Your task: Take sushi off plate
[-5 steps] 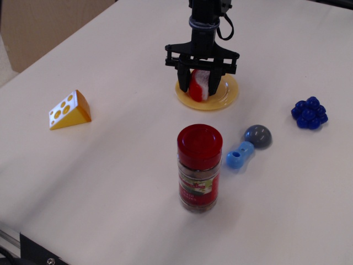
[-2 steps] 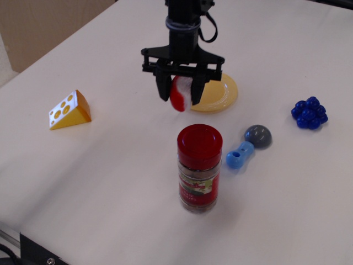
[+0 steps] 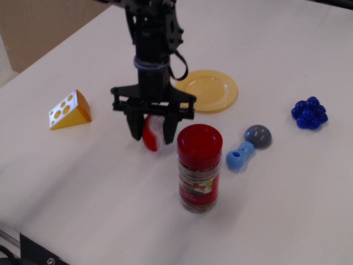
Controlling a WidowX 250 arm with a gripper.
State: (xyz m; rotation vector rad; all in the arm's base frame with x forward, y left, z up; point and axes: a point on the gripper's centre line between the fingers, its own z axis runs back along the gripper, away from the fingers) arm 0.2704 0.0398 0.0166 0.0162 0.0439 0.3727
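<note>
Nearest the camera, spice jar (image 3: 199, 168) stands just right of the tool (image 3: 154, 133), which is clamped on the sushi (image 3: 154, 132) — low over the worktop (image 3: 83, 182), well clear of the plate (image 3: 208, 90) behind. Step judged: placing. Next: lower, release. Open room lies left, toward the cheese wedge (image 3: 69, 110) — jar side is tight.

spice jar (image 3: 199, 169) label — printed, too blurred to read, no other text
</note>
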